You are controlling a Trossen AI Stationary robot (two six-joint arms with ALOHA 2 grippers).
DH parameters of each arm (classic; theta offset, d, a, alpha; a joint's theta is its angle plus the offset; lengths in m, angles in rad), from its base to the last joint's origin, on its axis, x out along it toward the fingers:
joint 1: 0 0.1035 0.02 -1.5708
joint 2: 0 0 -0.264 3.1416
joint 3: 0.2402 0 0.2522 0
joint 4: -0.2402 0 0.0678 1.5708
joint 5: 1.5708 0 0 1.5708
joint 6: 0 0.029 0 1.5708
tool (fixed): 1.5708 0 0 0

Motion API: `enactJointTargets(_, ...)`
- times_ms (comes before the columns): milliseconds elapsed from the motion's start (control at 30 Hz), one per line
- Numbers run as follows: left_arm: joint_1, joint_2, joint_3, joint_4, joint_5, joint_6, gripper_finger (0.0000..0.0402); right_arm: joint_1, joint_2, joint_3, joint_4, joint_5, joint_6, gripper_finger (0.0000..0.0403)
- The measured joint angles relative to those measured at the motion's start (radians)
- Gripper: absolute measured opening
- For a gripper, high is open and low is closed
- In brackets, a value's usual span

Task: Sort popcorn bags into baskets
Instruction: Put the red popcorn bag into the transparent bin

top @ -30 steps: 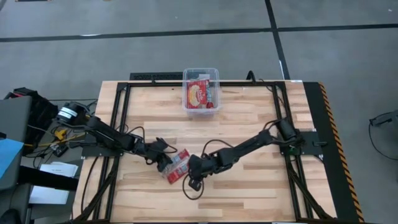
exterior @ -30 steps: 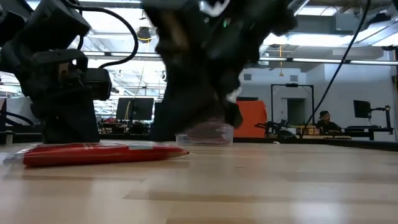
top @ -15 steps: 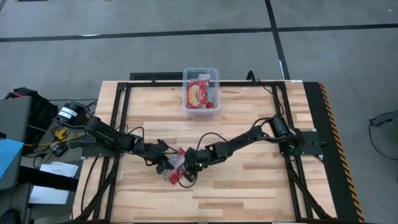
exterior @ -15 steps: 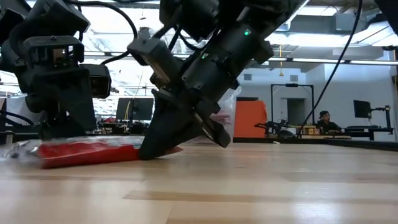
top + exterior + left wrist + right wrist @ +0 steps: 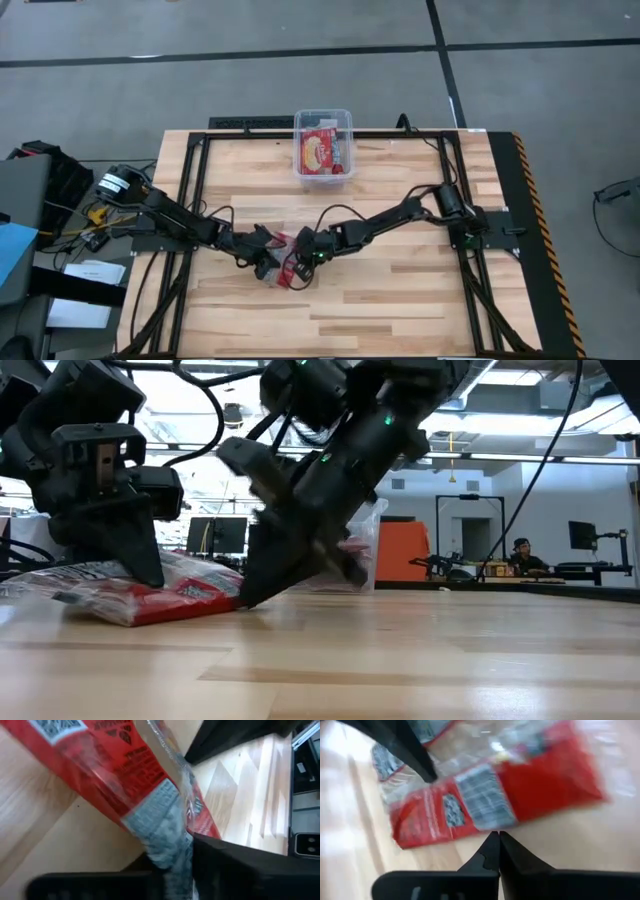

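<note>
Wooden table [image 5: 400, 290], lower centre: a packet [image 5: 150, 588], flat a second ago, is now tilted, pinched by the closed left gripper [image 5: 268, 262]; the right gripper [image 5: 300, 272] is shut, empty, beside it. Lifting isn't underway.

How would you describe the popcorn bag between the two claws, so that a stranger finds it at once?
Start at the wooden table, then look at its near half, left of centre, where the two dark arms meet. The popcorn bag lies there on the bare wood, flat and red. Unlike the other packets, it is not inside the clear bin.
</note>
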Motion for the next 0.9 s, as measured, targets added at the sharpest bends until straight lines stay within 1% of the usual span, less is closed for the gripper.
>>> enactJointTargets(33,0.000,0.000,-0.001,0.013,0.000,-0.002,0.0029,0.000,-0.019,-0.002,-0.024,-0.002,-0.004,0.0017)
enactJointTargets(67,0.000,-0.006,-0.002,0.021,0.000,-0.007,0.0018,0.000,-0.031,0.000,-0.017,-0.010,-0.005,0.0020)
enactJointTargets(100,0.002,-0.018,-0.003,0.021,-0.001,-0.014,0.0016,0.000,-0.049,0.003,-0.024,-0.016,-0.004,0.0023)
enactJointTargets(167,0.012,-0.036,0.002,0.017,0.004,-0.018,0.0018,0.003,-0.097,0.001,-0.101,-0.015,-0.001,0.0032)
enactJointTargets(233,0.023,-0.079,0.003,0.017,0.022,-0.018,0.0018,0.012,-0.146,0.000,-0.138,-0.014,-0.003,0.0040)
enactJointTargets(333,0.041,-0.143,0.011,0.008,0.028,0.015,0.0012,0.031,-0.241,0.000,-0.213,-0.018,-0.052,0.0050)
enactJointTargets(467,0.062,-0.264,0.028,0.029,-0.022,0.094,0.0011,0.064,-0.353,0.001,-0.291,-0.010,-0.053,0.0072)
enactJointTargets(567,0.079,-0.344,0.050,0.025,-0.057,0.176,0.0011,0.090,-0.406,0.001,-0.321,0.029,-0.033,0.0110)
enactJointTargets(700,0.100,-0.450,0.079,0.024,-0.113,0.277,0.0011,0.100,-0.456,0.000,-0.325,0.136,0.004,0.0184)
enactJointTargets(800,0.117,-0.510,0.089,0.011,-0.143,0.354,0.0012,0.083,-0.467,0.002,-0.273,0.223,0.033,0.0237)
enactJointTargets(833,0.124,-0.515,0.103,0.020,-0.147,0.382,0.0012,0.073,-0.468,-0.001,-0.281,0.253,0.034,0.0250)
enactJointTargets(900,0.133,-0.548,0.110,0.020,-0.146,0.431,0.0012,0.048,-0.459,0.001,-0.206,0.270,0.034,0.0268)
